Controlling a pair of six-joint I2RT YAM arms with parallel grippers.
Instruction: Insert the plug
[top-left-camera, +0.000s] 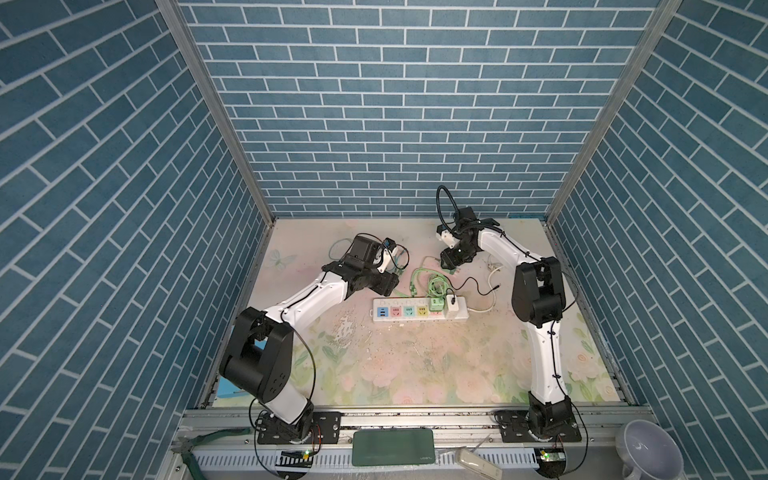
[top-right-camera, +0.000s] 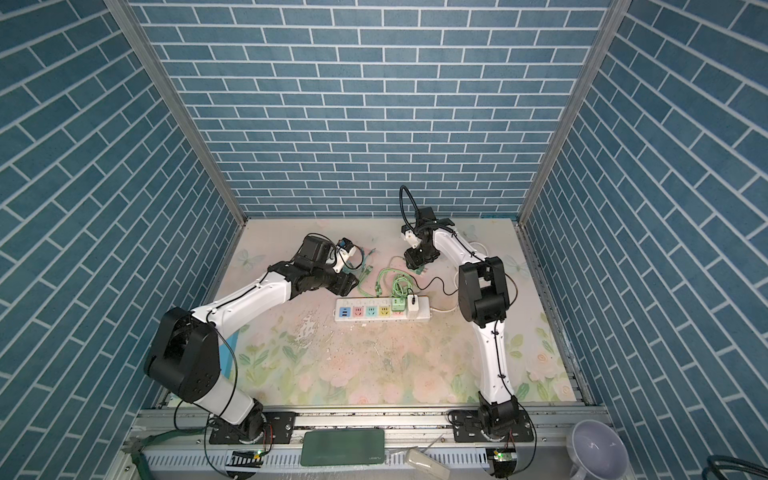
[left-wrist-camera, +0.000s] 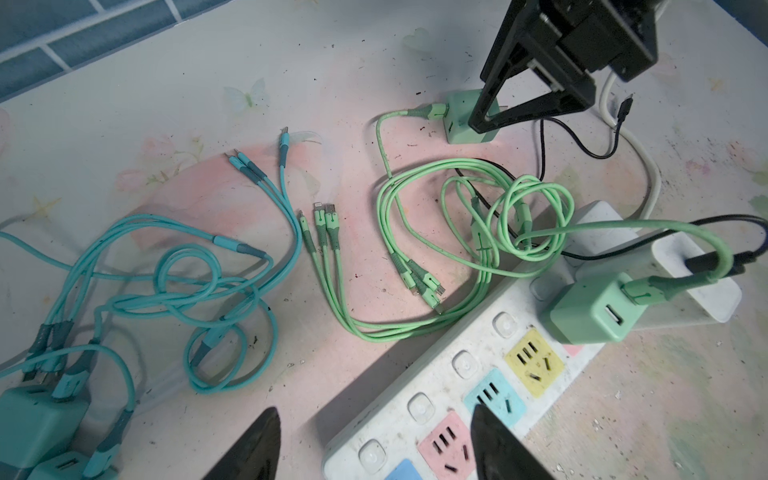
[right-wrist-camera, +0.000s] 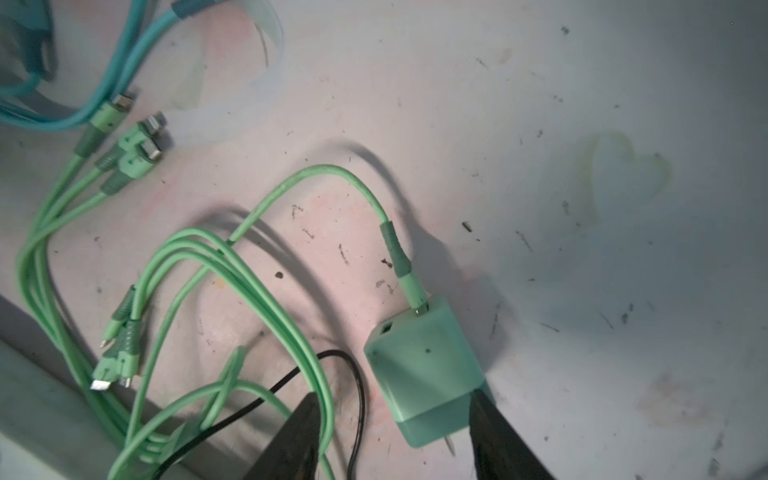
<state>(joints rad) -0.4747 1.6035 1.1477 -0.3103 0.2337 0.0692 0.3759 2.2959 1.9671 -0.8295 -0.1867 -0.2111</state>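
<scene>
Your right pincer (right-wrist-camera: 395, 397) hangs low over the table (right-wrist-camera: 582, 104) with its 2 fingers spread to either side of the loose green plug (right-wrist-camera: 424, 365), which lies on its side there with its cable attached, apart from the power strip (left-wrist-camera: 457, 374), 1 finger at its corner. Your left pincer (left-wrist-camera: 374, 409) is spread too and holds nothing, poised above the strip's blue and pink sockets, while a second green plug (left-wrist-camera: 590, 307) and a white charger (left-wrist-camera: 698, 270) sit plugged in at the other end.

White links (top-left-camera: 307, 297) meet black joints (top-left-camera: 257, 353), trailing thin black cables (top-left-camera: 437, 205).
</scene>
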